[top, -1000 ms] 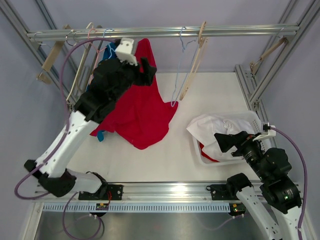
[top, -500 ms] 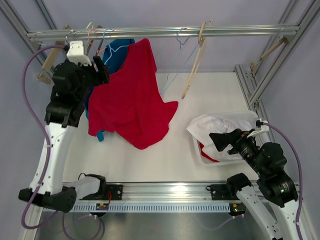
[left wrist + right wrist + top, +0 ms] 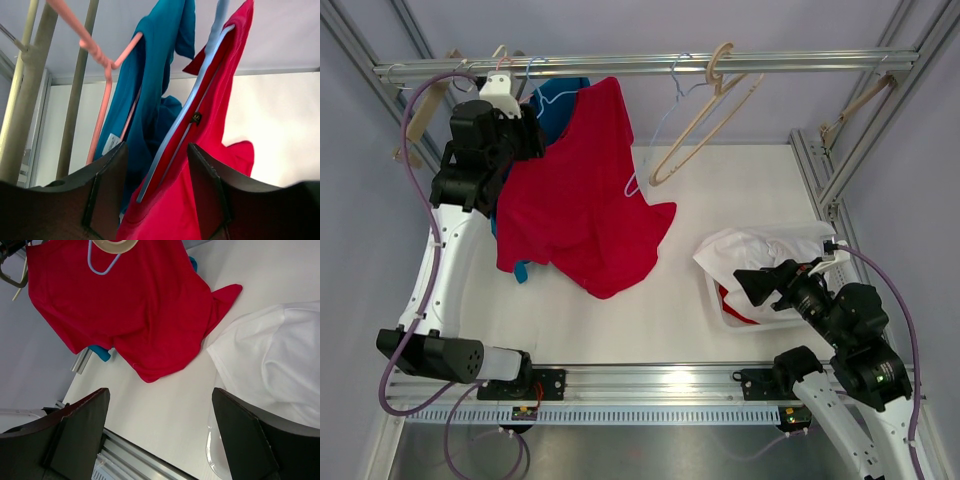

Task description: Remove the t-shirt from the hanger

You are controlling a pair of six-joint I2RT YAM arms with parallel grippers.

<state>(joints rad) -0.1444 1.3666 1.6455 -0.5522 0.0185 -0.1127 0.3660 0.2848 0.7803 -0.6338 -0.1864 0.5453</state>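
Since a second ago my left arm has swung off the front of the red t-shirt (image 3: 585, 210) out to the left end of the rail (image 3: 770, 62), and the bare wooden hanger (image 3: 705, 110) further along has swung round. The right arm has barely shifted. The left gripper (image 3: 157, 165) now sits with its jaws partly spread either side of the shirt's shoulder. The pale blue hanger (image 3: 185, 125) runs up between them inside the red cloth, and I see no pinch yet. The right gripper (image 3: 160, 395) is spread wide on nothing, over the white cloth (image 3: 770, 250) heaped near the tabletop's (image 3: 720, 190) right edge. The red t-shirt hangs from the rail over the back left of the tabletop, its hem trailing down toward the middle. Just behind it a teal shirt (image 3: 150, 75) hangs on a pink hanger (image 3: 102, 60). I judge the shirt light, limp knit cotton. It will slump and stretch rather than slide as one piece, and it could snag on the hanger's end. The hanger is thin, smooth and stiff, and free to swing on its hook. I would pinch a fold of cloth at the shoulder seam beside the collar, not the hanger bar, and peel it off that end.
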